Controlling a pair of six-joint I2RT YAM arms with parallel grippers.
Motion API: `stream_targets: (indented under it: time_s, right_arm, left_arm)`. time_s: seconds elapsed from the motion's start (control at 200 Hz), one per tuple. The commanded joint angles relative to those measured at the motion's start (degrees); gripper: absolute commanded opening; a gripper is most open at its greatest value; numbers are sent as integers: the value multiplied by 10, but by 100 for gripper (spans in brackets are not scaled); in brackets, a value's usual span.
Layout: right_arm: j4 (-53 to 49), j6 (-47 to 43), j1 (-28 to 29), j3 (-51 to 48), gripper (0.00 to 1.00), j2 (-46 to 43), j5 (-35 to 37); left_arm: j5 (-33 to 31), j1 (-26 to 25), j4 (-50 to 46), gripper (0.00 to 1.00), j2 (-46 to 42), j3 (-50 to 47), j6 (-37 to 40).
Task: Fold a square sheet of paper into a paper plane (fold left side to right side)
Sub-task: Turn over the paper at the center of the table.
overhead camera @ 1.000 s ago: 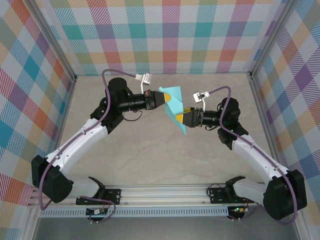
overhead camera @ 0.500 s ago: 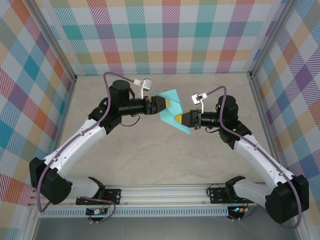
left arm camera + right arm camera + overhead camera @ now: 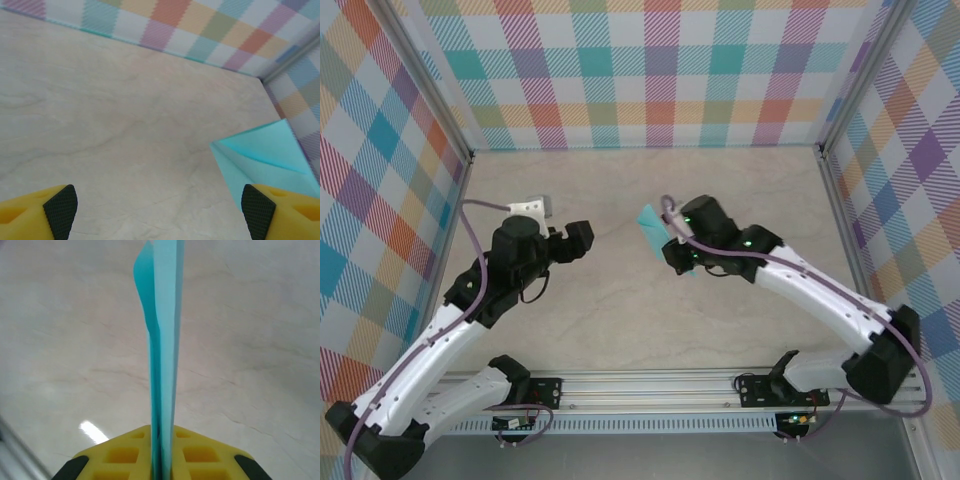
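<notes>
The paper plane (image 3: 649,221) is a folded turquoise sheet, held above the middle of the table. My right gripper (image 3: 670,247) is shut on it. In the right wrist view the paper plane (image 3: 164,355) stands edge-on, pinched between the yellow fingers (image 3: 200,455) of the right gripper (image 3: 162,462). My left gripper (image 3: 582,238) hangs to the left of the paper, apart from it. In the left wrist view the left gripper (image 3: 160,212) is open with bare table between its pads (image 3: 61,209), and the paper plane (image 3: 267,157) shows at the right, beyond the right pad.
The beige table (image 3: 600,300) is boxed in by checked walls (image 3: 660,70) at the back and both sides. An aluminium rail (image 3: 650,385) carrying the arm bases runs along the near edge.
The left gripper opened, let go of the paper and drew back to the left and nearer. The right gripper shut on the paper and carried it slightly left.
</notes>
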Motion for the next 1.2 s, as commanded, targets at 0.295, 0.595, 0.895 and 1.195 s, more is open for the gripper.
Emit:
stream_targets:
  time_s: [0.295,0.595,0.895,1.195]
  right_arm:
    - [-283,-21,131,213,14,348,473]
    - [-328,13,154,261,16,494,525]
    - [-314,13,176,237,36,501,469]
    - [-243,16,180,159,65,334,297]
  left_arm:
    - [-170,-5,-66,88,-99,-20,-23]
    - [-171,-5,-76,88,-106,-29,-27]
    - [-153,-5,-72,88,-102,-36,-31]
    - [-98,-4,-39,90,-68,-41,-37]
